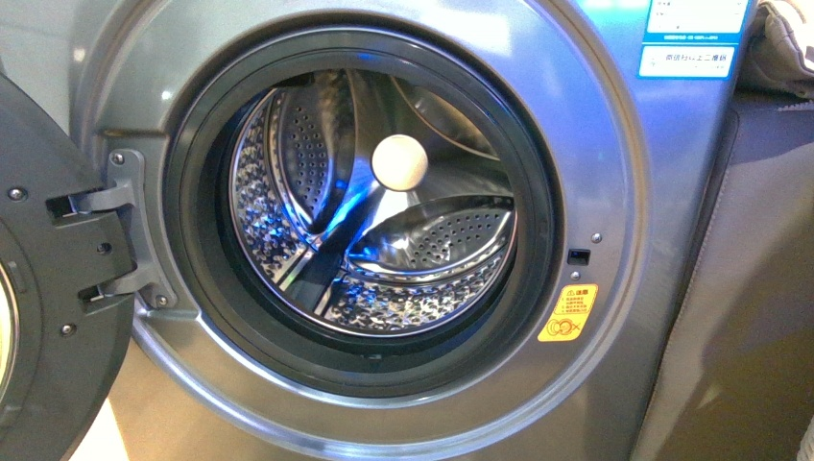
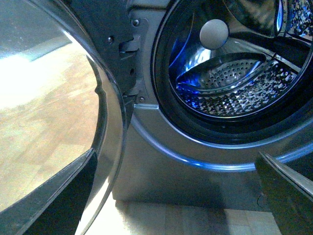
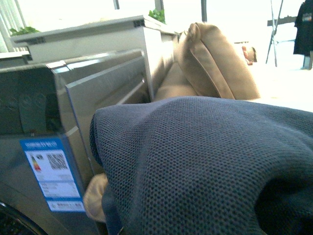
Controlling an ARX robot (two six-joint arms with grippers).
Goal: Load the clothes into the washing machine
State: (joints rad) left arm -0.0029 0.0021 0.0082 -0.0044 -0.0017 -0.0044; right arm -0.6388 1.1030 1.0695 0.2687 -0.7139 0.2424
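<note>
The washing machine (image 1: 614, 144) is a silver-grey front-loader and fills the front view. Its door (image 1: 58, 288) hangs open at the left, and the perforated steel drum (image 1: 422, 250) is empty, with a cream hub cap on its back wall. Neither gripper shows in the front view. My left gripper (image 2: 171, 205) is open and empty, low in front of the machine below the porthole (image 2: 234, 73). The clothes (image 3: 205, 166), a navy mesh-knit garment, fill the right wrist view and hide my right gripper's fingers, which are shut on them. They are up beside the machine's top corner (image 3: 14, 161).
The open door's glass (image 2: 49, 98) is close beside my left gripper. A grey-brown cabinet (image 1: 739, 288) stands right of the machine with a beige-grey fabric lump (image 1: 782, 48) on top. A tan cushion (image 3: 215, 63) lies behind the clothes. A blue-white label (image 3: 51, 174) is on the machine.
</note>
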